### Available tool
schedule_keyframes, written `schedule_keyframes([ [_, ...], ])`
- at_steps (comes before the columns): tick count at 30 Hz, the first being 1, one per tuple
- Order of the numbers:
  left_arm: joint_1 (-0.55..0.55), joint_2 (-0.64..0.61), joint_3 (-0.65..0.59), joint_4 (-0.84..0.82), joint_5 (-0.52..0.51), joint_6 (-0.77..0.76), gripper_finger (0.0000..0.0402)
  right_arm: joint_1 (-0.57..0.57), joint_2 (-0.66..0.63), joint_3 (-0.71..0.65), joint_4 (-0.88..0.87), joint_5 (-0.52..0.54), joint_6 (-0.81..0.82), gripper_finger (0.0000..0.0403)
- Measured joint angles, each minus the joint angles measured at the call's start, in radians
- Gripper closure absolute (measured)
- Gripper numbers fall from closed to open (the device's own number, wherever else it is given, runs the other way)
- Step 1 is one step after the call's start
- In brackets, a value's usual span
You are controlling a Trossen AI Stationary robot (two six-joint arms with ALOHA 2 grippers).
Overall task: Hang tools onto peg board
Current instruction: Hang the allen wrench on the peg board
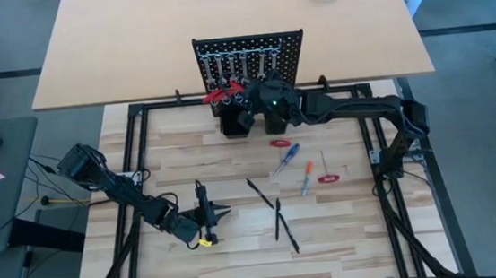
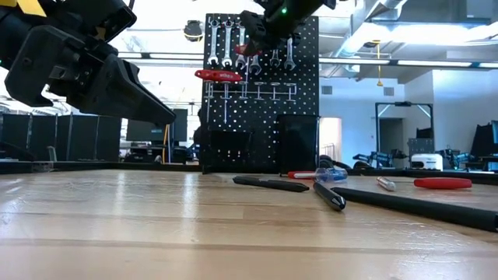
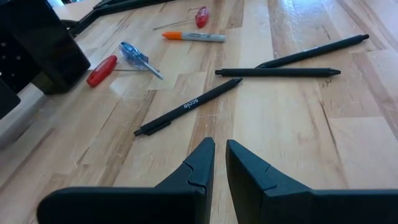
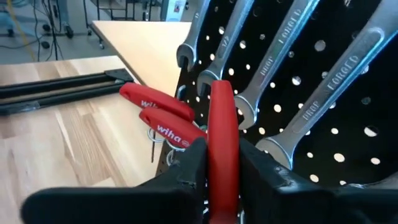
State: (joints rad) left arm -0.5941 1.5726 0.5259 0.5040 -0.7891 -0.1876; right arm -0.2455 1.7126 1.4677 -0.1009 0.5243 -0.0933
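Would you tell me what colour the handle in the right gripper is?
Red handle, clearest in the right wrist view.

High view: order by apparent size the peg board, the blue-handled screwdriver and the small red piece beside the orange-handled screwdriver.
Largest to smallest:
1. peg board, by far
2. blue-handled screwdriver
3. red piece, clearly the smallest
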Motion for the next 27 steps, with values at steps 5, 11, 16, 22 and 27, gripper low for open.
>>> schedule_keyframes([
  [5, 0.0, 0.0, 0.0, 0.0, 0.0, 0.0, 0.0366, -0.013, 0.0, 0.0, -0.008, -0.002, 0.01, 0.0285],
  [11, 0.0, 0.0, 0.0, 0.0, 0.0, 0.0, 0.0366, -0.019, 0.0, 0.0, -0.014, -0.005, 0.015, 0.0272],
  [16, 0.0, 0.0, 0.0, 0.0, 0.0, 0.0, 0.0366, -0.016, 0.0, 0.0, -0.041, -0.007, 0.014, 0.027],
  [22, 0.0, 0.0, 0.0, 0.0, 0.0, 0.0, 0.0366, 0.003, 0.0, 0.0, -0.176, -0.007, 0.008, 0.0272],
  [27, 0.0, 0.0, 0.0, -0.004, 0.0, 0.0, 0.0366, 0.083, -0.015, -0.001, -0.316, -0.006, -0.069, 0.0284],
])
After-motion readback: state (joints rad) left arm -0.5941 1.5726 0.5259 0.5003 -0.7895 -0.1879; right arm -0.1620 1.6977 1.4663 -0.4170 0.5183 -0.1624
